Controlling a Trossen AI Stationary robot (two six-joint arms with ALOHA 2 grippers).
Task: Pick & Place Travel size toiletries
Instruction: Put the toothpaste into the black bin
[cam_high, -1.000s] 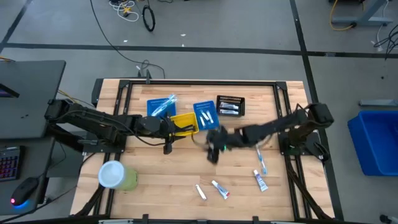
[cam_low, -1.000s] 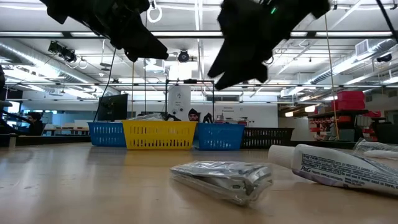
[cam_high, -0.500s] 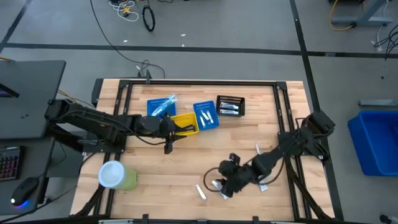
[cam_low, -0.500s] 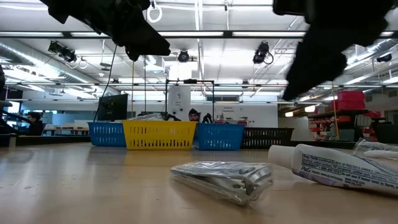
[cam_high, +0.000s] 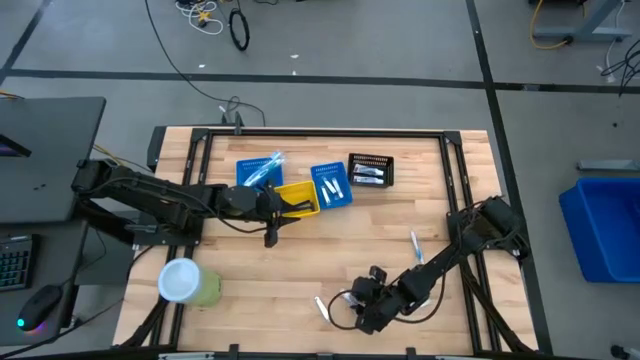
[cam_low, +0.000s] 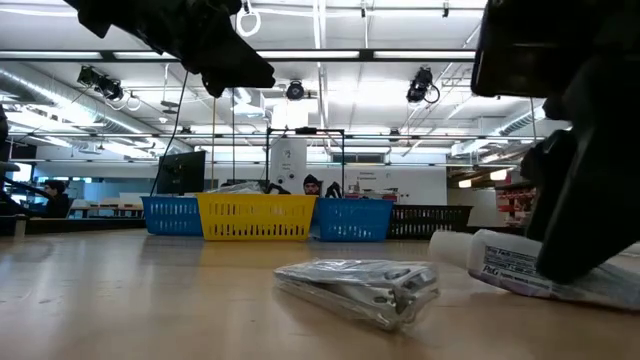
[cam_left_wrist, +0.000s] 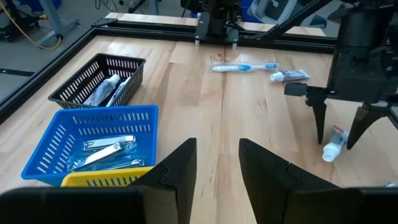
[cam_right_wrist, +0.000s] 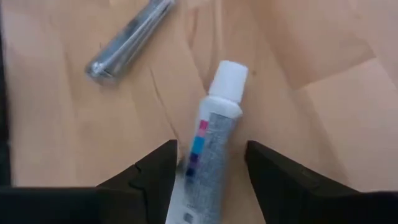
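Observation:
A small white tube (cam_right_wrist: 210, 134) with a white cap and red and blue marks lies flat on the wood near the table's near edge. My right gripper (cam_right_wrist: 211, 149) is open and points down over it (cam_left_wrist: 339, 134), one finger on each side of the tube; I cannot tell whether they touch it. A silver wrapped item (cam_right_wrist: 130, 34) lies beside it (cam_low: 360, 288). A blue-white toothbrush (cam_high: 418, 250) and a second tube (cam_left_wrist: 289, 75) lie farther right. My left gripper (cam_high: 269, 230) hangs open above the wood by the yellow bin (cam_high: 297, 198).
Along the far side stand two blue bins (cam_high: 258, 170) (cam_high: 330, 185), the yellow bin and a black bin (cam_high: 370, 170), with wrapped items and tubes in them. A green cylinder with a white lid (cam_high: 185, 282) stands near the table's near left corner. Bare wood lies in the middle.
My right gripper has swung from the middle of the table, beside the bins, toward the near edge and come down, so that it now stands low over the white tube with its fingers open. The tube and the wrapped item have not moved.

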